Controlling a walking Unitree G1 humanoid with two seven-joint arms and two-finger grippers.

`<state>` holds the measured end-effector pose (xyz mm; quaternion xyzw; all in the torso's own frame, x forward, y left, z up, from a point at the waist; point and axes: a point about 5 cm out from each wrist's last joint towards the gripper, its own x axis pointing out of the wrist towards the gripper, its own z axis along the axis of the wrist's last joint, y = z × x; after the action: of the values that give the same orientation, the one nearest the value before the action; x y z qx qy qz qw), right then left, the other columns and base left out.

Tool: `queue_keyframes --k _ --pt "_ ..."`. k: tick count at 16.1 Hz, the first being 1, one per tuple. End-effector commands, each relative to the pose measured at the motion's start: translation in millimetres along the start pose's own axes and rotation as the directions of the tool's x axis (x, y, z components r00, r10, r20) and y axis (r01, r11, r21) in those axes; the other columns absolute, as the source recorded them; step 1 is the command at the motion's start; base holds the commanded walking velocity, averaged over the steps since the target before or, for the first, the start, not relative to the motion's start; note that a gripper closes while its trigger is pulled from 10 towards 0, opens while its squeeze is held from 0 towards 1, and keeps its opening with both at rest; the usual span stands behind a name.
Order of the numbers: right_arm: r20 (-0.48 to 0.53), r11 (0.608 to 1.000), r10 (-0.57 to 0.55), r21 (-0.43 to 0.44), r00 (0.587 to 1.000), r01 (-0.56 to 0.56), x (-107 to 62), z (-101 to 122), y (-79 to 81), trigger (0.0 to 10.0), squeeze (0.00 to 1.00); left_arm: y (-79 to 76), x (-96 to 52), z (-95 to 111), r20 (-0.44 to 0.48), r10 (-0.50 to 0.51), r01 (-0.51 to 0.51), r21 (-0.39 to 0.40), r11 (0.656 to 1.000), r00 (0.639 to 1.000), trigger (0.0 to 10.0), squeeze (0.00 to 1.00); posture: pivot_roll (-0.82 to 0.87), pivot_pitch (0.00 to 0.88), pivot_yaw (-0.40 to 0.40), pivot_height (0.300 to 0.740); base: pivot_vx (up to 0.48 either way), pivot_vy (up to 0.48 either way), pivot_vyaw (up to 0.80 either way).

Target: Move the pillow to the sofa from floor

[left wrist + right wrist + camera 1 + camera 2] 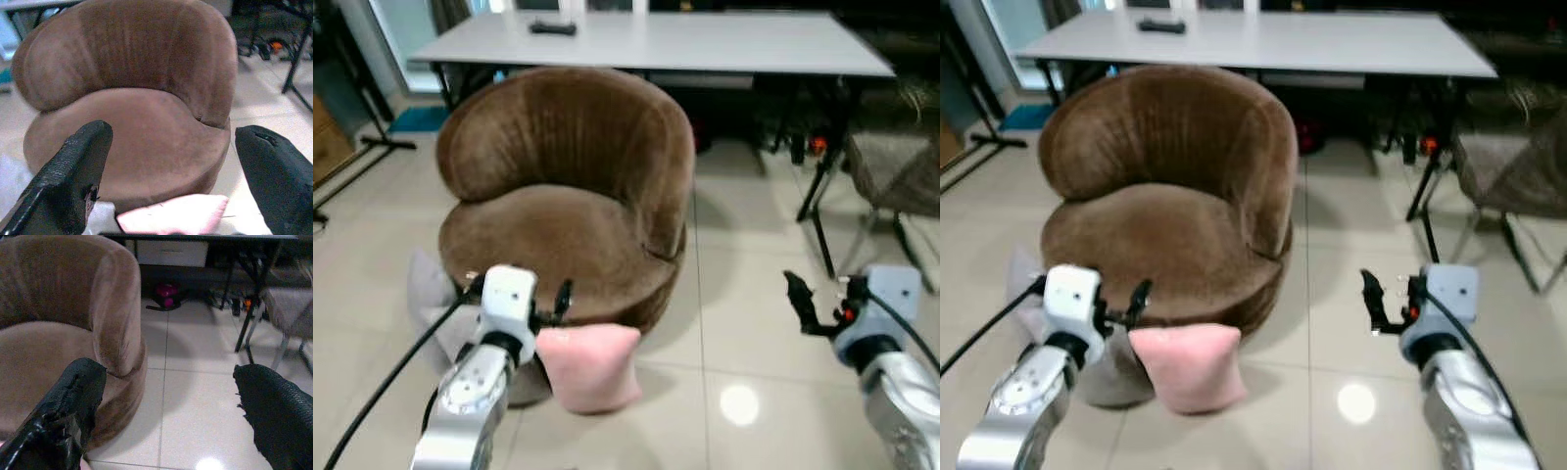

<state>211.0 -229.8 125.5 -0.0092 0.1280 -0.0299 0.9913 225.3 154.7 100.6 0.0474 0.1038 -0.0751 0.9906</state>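
A pink pillow (590, 365) stands on the tiled floor, leaning against the front of a round brown sofa chair (566, 196). My left gripper (558, 304) hovers open just above the pillow's upper left corner, near the chair's front edge; in the left wrist view its fingers (73, 171) frame the seat, with the pink pillow (176, 215) below them. My right gripper (800, 302) is open over bare floor to the right of the chair. A grey pillow (438, 304) lies on the floor at the chair's left, partly hidden by my left arm.
A long grey table (656, 41) stands behind the chair, a dark remote (553, 27) on it. A folding chair (891, 171) and black stand legs (818, 196) are at the right. Open tiled floor (744, 323) lies between the sofa chair and my right gripper.
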Motion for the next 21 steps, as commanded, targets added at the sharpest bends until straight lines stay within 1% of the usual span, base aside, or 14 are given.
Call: queue_keyframes --k 1,3,4,5,6,8,9,10,12,13,15,17,18,21 --pt "-0.012 1.0 -0.019 0.009 1.0 0.02 -2.1 -0.5 -6.5 10.0 0.0 -4.7 -2.2 9.2 0.038 -0.005 0.004 0.015 1.0 0.999 10.0 0.0 -0.05 0.0 -0.038 0.74 0.0 0.0 0.0" --pt "0.007 0.993 -0.045 0.114 0.999 0.043 7.4 0.1 -2.8 10.0 0.0 1.5 -6.8 16.1 0.078 0.063 -0.07 0.093 0.993 0.995 10.0 0.0 0.01 0.0 -0.041 0.74 0.0 0.0 0.0" --pt "-0.004 0.997 -0.008 0.076 1.0 0.009 13.8 -4.6 5.9 10.0 0.0 5.1 -7.1 14.5 0.074 0.075 -0.083 0.107 0.991 0.994 10.0 0.0 0.02 0.0 -0.04 0.74 0.0 0.0 0.0" --pt "0.002 0.997 0.009 0.071 1.0 -0.009 17.0 -5.7 13.4 10.0 0.0 7.6 -7.9 14.6 0.078 0.059 -0.068 0.118 0.991 0.995 10.0 0.0 0.03 0.0 -0.035 0.74 0.0 0.0 0.0" --pt "0.061 0.993 -0.014 0.121 0.998 0.006 19.9 3.0 19.9 10.0 0.0 14.6 -5.9 21.9 0.112 0.048 -0.06 0.109 0.992 0.993 10.0 0.0 0.04 0.0 -0.032 0.74 0.0 0.0 0.0" --pt "0.069 0.992 -0.033 0.12 0.997 0.024 23.7 5.6 22.5 10.0 0.0 19.8 -2.6 26.6 0.129 0.062 -0.075 0.095 0.993 0.99 10.0 0.0 0.04 0.0 -0.045 0.74 0.0 0.0 0.0" --pt "0.072 0.993 -0.03 0.119 0.997 0.021 27.0 7.5 26.1 10.0 0.0 22.3 0.6 27.9 0.125 0.055 -0.067 0.089 0.994 0.991 10.0 0.0 0.06 0.0 -0.072 0.74 0.0 0.0 0.0" --pt "0.084 0.99 0.026 0.137 0.996 -0.038 34.5 11.2 36.8 10.0 0.0 31.5 1.4 31.3 0.145 0.096 -0.11 0.093 0.989 0.985 10.0 0.0 0.1 0.0 -0.1 0.74 0.0 0.0 0.0" --pt "0.09 0.99 0.052 0.129 0.995 -0.064 39.1 13.0 43.0 10.0 0.0 37.1 0.3 32.5 0.151 0.123 -0.138 0.091 0.986 0.981 10.0 0.0 0.1 0.0 -0.099 0.74 0.126 0.0 0.0" --pt "0.087 0.988 0.063 0.132 0.994 -0.074 45.4 12.7 50.9 10.0 0.0 45.1 -3.7 33.4 0.151 0.146 -0.159 0.076 0.984 0.978 10.0 0.0 0.12 0.0 -0.086 0.74 0.296 0.0 0.0" --pt "0.065 0.991 0.044 0.124 0.997 -0.052 48.9 8.1 54.8 10.0 0.0 52.5 -6.4 33.0 0.145 0.156 -0.168 0.075 0.983 0.977 10.0 0.0 0.11 0.0 -0.073 0.74 0.306 0.0 0.0" --pt "0.048 0.988 0.041 0.146 0.998 -0.047 49.1 6.6 55.4 10.0 0.0 53.2 -5.2 33.3 0.142 0.154 -0.166 0.075 0.983 0.978 10.0 0.0 0.11 0.0 -0.073 0.74 0.337 0.0 0.0" --pt "0.039 0.989 0.053 0.133 0.998 -0.058 48.1 5.9 55.3 10.0 0.0 50.7 -3.3 34.4 0.143 0.143 -0.155 0.078 0.985 0.979 10.0 0.0 0.1 0.0 -0.064 0.74 0.356 0.0 0.0" --pt "0.041 0.992 0.055 0.111 0.998 -0.059 44.4 3.3 53.6 10.0 0.0 45.4 -2.4 35.0 0.133 0.099 -0.11 0.083 0.99 0.986 10.0 0.0 0.09 0.0 -0.032 0.74 0.355 0.0 0.7"
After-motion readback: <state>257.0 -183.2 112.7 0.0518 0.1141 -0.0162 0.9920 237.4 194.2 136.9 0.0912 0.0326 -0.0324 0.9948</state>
